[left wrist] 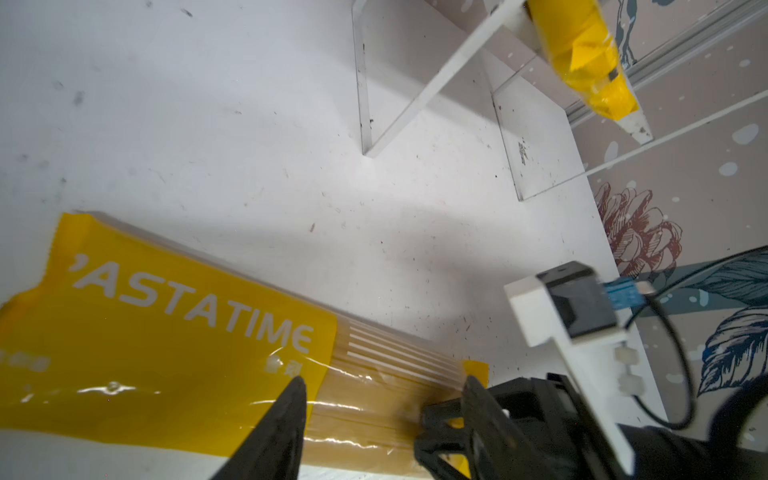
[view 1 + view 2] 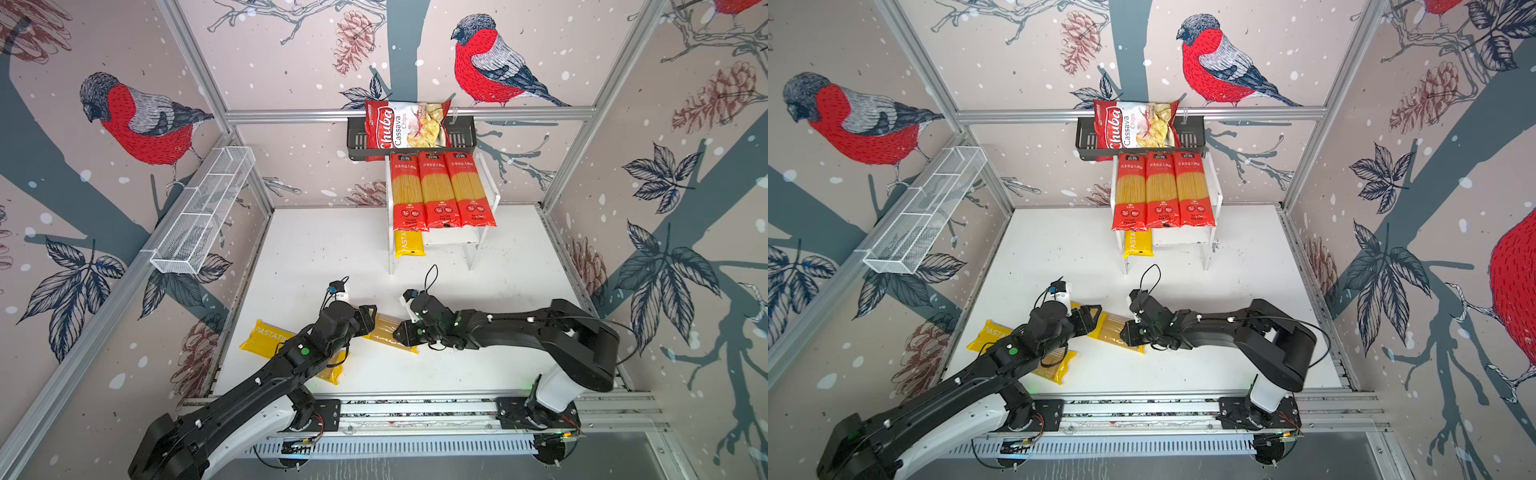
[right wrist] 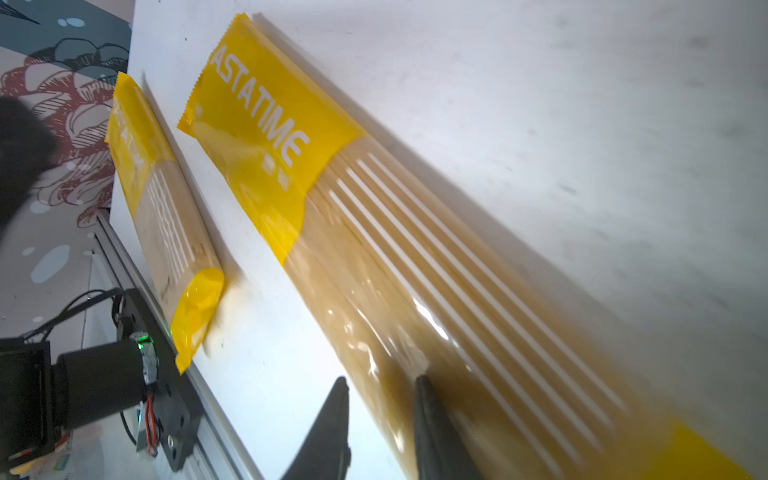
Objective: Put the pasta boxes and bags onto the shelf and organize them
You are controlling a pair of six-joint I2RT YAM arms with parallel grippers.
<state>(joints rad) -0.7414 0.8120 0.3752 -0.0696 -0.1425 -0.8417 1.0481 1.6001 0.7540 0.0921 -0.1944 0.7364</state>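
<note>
— White table (image 2: 332,249), in both top views: where is the loose yellow pack (image 2: 385,332)?
— Mid-front, slanting back-left to front-right between both pincers. The shelf (image 2: 453,237) stands at the back edge.
— Left wrist view?
— The left gripper (image 1: 384,380) hangs spread, holding nothing, over its clear middle.
— Right wrist view?
— The right gripper (image 3: 381,378) straddles its long edge; grip unclear.

Bird-and-pinecone wallpaper (image 2: 291,62) on 3 walls, aluminium frame rails (image 2: 291,116), scuffed white tabletop (image 2: 332,249).

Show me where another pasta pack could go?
Lower shelf board is bare right of the yellow pack. The table in front of it is bare too. Crowded: top board, full of red packs; front left, one more yellow pack.
</note>
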